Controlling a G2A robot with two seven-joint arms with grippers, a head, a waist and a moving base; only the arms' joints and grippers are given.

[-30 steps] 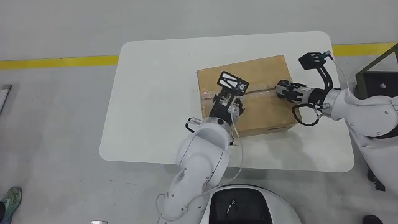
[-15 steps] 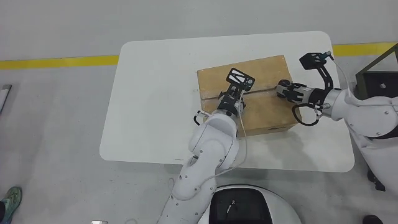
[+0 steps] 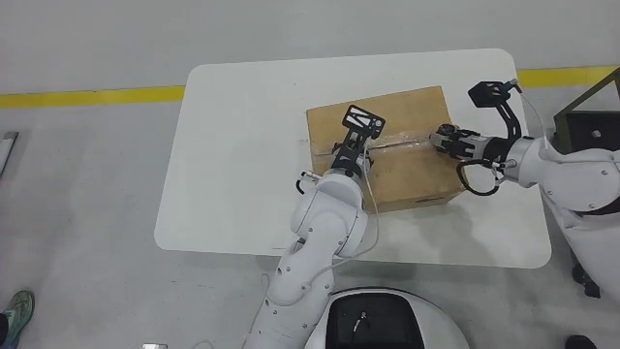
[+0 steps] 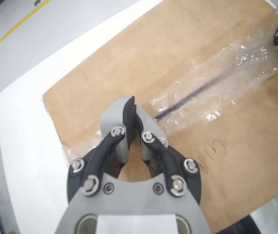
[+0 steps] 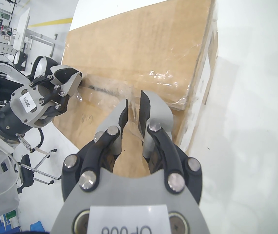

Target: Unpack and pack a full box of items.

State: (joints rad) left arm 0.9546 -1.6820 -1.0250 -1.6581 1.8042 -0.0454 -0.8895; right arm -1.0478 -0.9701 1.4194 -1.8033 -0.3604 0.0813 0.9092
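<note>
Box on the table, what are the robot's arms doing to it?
A closed cardboard box sits on the white table. The left claw, shut, sits on its top at one end of the clear tape. The right claw is opening at the tape's other end. The box is not open yet.

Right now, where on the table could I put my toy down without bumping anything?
The biggest bare patch is the table left of the box, out to its rounded edge. A thinner strip runs along the far side. It's crowded on the box, where the left tool and right tool both sit at the tape.
</note>
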